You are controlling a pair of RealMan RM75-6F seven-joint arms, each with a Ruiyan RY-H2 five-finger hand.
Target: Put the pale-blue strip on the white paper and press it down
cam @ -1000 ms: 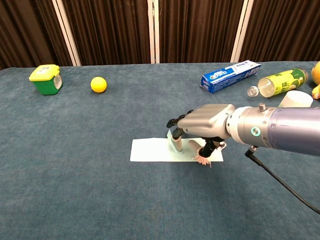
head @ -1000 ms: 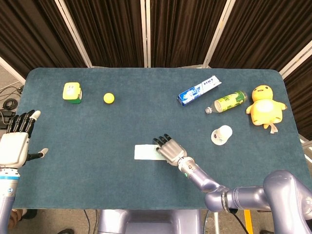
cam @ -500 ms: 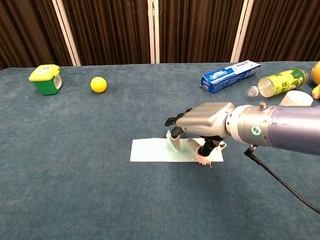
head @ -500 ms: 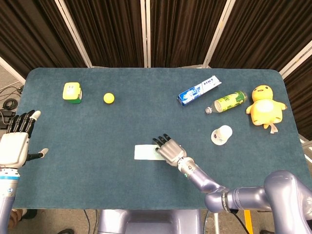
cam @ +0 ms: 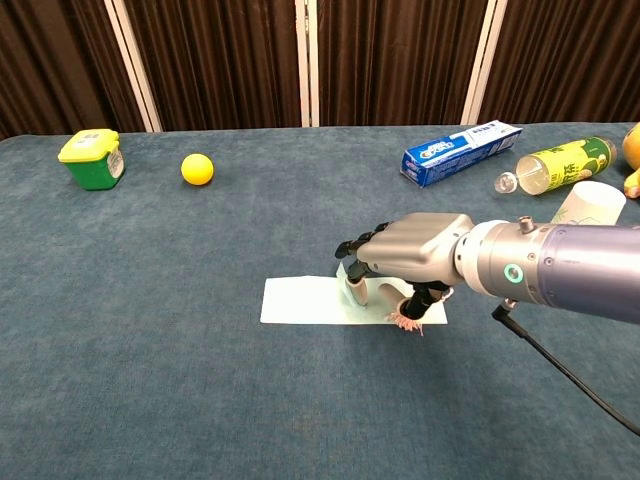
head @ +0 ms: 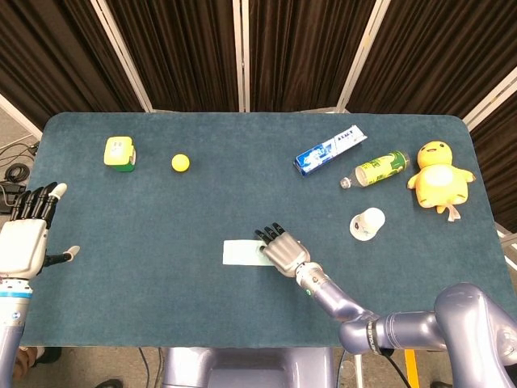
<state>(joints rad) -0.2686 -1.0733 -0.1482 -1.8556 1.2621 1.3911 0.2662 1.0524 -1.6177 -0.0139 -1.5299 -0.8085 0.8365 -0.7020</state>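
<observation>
The white paper [head: 237, 252] [cam: 300, 300] lies flat at the front middle of the table. My right hand [head: 279, 250] [cam: 415, 246] rests palm down over the paper's right half, fingers half open. A small pale piece [cam: 356, 292], apparently the pale-blue strip, shows just beneath the fingertips, touching the paper. The rest of it is hidden by the hand. My left hand [head: 27, 234] hovers off the table's left edge, fingers straight and apart, holding nothing. It does not show in the chest view.
A green-and-yellow box [head: 119, 153] and a yellow ball [head: 180, 162] sit at the back left. At the back right lie a toothpaste box [head: 325, 150], a green bottle [head: 378, 169], a white cup [head: 367, 223] and a yellow duck toy [head: 439, 178].
The right hand's fingers have hardly moved over the paper. The paper and the left hand have not moved.
</observation>
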